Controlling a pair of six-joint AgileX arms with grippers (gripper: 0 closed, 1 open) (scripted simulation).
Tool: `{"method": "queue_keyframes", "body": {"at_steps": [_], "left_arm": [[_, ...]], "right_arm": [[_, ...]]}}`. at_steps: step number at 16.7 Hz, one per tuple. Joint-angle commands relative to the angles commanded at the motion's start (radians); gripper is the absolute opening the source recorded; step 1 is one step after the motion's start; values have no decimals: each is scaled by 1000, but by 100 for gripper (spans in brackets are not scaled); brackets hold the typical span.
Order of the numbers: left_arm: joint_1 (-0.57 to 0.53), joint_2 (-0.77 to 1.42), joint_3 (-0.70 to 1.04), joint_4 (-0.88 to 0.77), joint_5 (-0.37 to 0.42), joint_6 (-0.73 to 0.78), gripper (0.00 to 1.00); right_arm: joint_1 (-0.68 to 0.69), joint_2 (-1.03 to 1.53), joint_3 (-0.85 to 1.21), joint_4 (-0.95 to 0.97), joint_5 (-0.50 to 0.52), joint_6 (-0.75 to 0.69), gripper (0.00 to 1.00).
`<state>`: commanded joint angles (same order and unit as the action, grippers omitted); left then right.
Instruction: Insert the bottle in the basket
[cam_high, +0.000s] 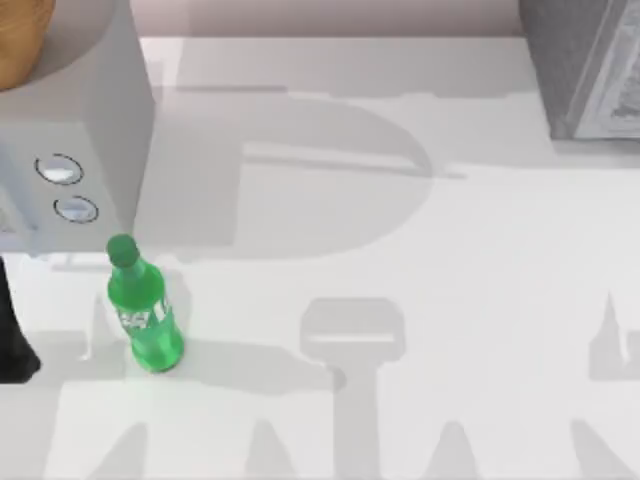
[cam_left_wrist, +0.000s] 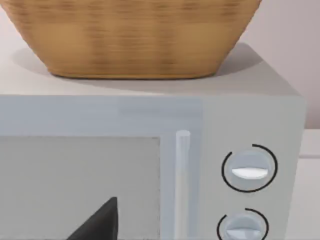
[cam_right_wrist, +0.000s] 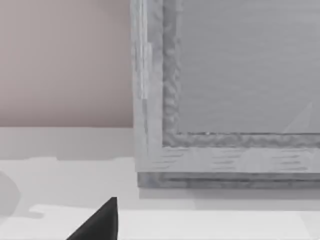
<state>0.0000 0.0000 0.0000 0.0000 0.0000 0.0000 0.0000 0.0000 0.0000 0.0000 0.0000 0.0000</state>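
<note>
Bottle (cam_high: 145, 312) is standing untouched on table (cam_high: 400, 300) beside microwave (cam_high: 70, 130); basket (cam_left_wrist: 135, 37) is sitting atop microwave; finger spread cannot be told.

The surface (cam_high: 400, 250) is viewed from overhead, looking down, with a microwave (cam_high: 70, 130) cropped at the upper left of the frame and a grey cabinet (cam_high: 585, 65) cropped at the upper right. The left wrist view is directed level and close at the microwave front (cam_left_wrist: 100, 175), its two dials (cam_left_wrist: 249, 168) seen at lower right and a wicker basket (cam_left_wrist: 135, 35) on top; microwave, dials and basket edge (cam_high: 20, 40) are shared with the top view. The right wrist view is directed closely at the grey cabinet (cam_right_wrist: 230, 90), which is shared with the top view.
</note>
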Motion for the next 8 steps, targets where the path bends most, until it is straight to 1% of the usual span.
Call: {"method": "queue_keyframes", "body": {"at_steps": [2,4,6,8], "left_arm": [[0,1,0,1,1,0,100],[5,34,1,33,32,10,100],[18,109,2,101,96,32,100],[38,225,1,195,184,63,100]], "right_arm": [[0,0,0,0,0,0,100],[0,0,0,0,0,0,100],[0,0,0,0,0,0,100],[0,0,0,0,0,0,100]]}}
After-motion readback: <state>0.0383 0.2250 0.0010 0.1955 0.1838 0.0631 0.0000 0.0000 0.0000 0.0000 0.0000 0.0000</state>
